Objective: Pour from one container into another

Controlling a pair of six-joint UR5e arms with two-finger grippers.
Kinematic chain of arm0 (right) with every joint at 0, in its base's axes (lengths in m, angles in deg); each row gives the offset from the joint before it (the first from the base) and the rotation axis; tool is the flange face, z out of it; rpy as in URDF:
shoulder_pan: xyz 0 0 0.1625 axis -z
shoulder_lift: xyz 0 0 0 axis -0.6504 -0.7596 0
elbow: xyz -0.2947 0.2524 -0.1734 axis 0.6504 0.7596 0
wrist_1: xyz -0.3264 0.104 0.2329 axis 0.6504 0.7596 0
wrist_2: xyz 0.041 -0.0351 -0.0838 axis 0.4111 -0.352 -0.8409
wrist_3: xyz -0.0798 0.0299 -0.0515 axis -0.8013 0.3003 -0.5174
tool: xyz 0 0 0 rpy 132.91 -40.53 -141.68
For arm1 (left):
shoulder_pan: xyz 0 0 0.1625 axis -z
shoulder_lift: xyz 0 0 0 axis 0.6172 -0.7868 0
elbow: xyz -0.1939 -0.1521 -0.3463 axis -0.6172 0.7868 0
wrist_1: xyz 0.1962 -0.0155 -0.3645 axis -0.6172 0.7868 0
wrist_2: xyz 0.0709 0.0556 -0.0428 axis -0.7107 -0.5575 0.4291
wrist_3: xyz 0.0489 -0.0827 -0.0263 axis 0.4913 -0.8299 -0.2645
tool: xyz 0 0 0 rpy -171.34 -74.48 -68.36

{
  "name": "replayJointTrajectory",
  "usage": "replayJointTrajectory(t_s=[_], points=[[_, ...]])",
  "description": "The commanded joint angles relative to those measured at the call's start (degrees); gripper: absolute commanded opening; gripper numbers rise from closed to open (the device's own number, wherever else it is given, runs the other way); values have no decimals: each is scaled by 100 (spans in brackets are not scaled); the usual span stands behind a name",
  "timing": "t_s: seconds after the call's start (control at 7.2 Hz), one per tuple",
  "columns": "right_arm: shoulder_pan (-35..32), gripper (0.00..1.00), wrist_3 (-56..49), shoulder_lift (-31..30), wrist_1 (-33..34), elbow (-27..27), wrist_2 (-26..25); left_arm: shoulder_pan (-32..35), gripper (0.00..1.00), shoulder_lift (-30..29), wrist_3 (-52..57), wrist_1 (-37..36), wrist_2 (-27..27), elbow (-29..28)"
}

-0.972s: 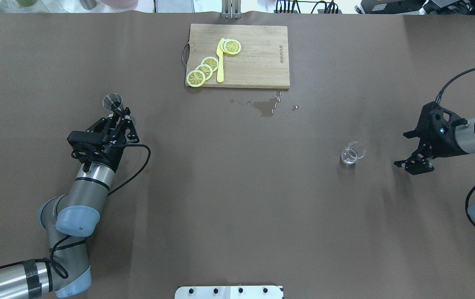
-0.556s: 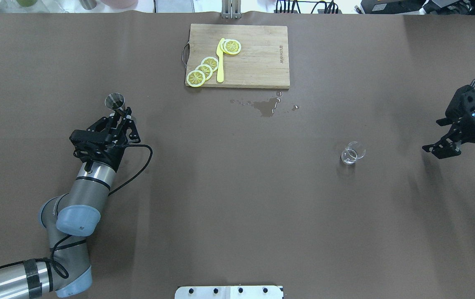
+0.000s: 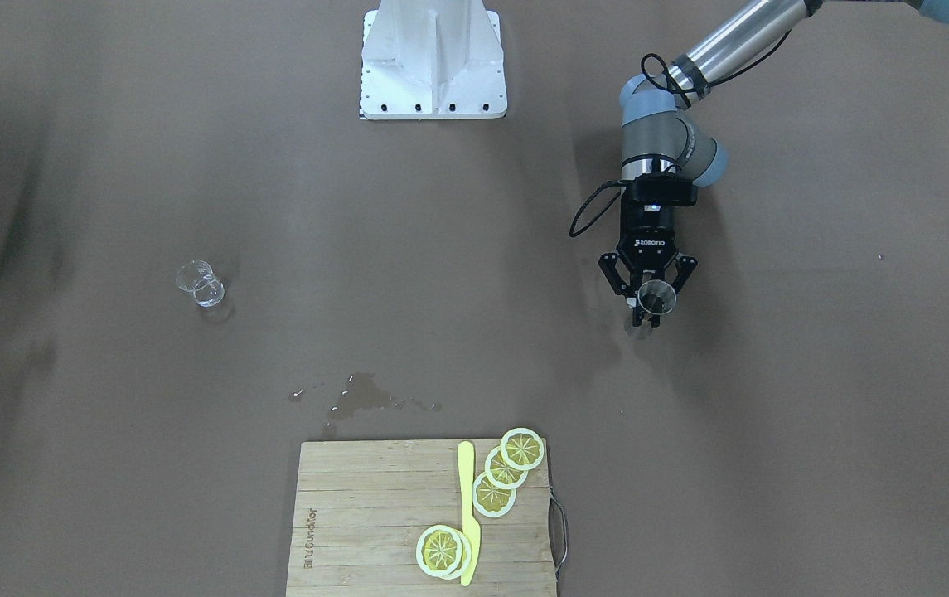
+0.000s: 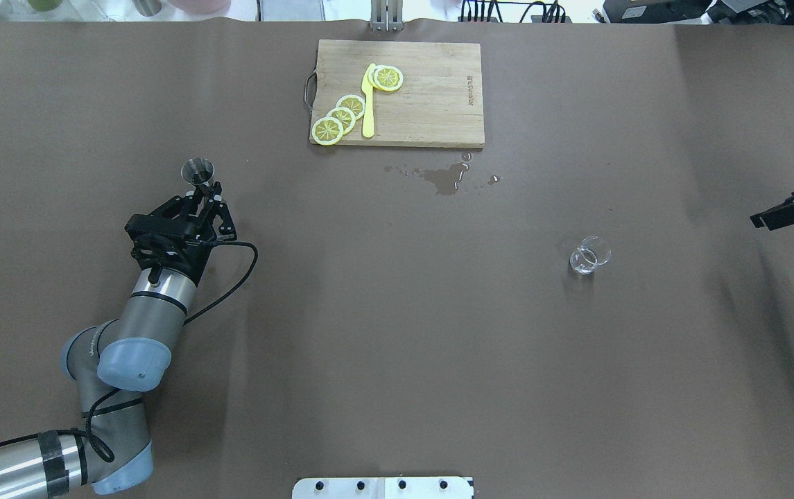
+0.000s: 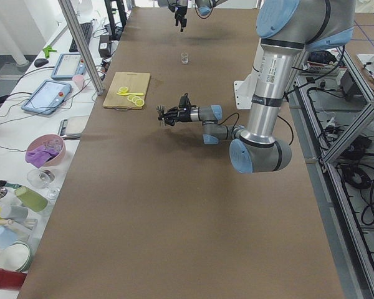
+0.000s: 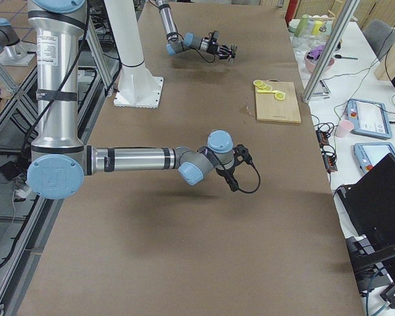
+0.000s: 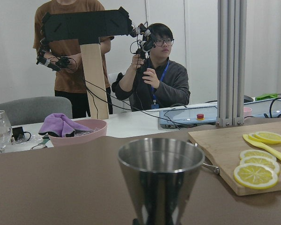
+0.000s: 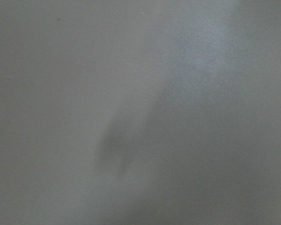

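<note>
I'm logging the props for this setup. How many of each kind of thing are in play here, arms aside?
Board: 1
Lemon slices: 5, two of them overlapping
Knife: 1
Jigger: 1
Glass cup: 1
Total: 9

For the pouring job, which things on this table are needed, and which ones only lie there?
Needed:
glass cup, standing alone
metal jigger, held upright in the left gripper

Just lying about:
wooden cutting board
lemon slices
yellow knife
wet spill
</note>
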Motion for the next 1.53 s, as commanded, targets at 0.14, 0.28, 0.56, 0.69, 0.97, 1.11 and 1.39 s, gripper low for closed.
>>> replayJointTrajectory(t_s=[0.14,0.28,0.56,0.69,0.97,1.11,1.39], points=[[-373,100,565,63,1390,-41,352,7,0,3,1,-121,143,1],[-575,100,583,81,1647,29,493,7,0,3,-8,-121,204,1],[-1147,100,531,12,2298,64,941,7,0,3,-8,-121,213,1],[-1149,100,496,-41,2309,178,952,7,0,3,-8,-121,204,1],[-1166,100,443,-156,2300,188,917,7,0,11,-8,-121,213,1],[-1175,100,442,-251,2309,214,925,7,0,11,-8,-112,204,1],[-1281,100,398,-288,2344,214,1004,7,16,11,-8,-112,204,1]])
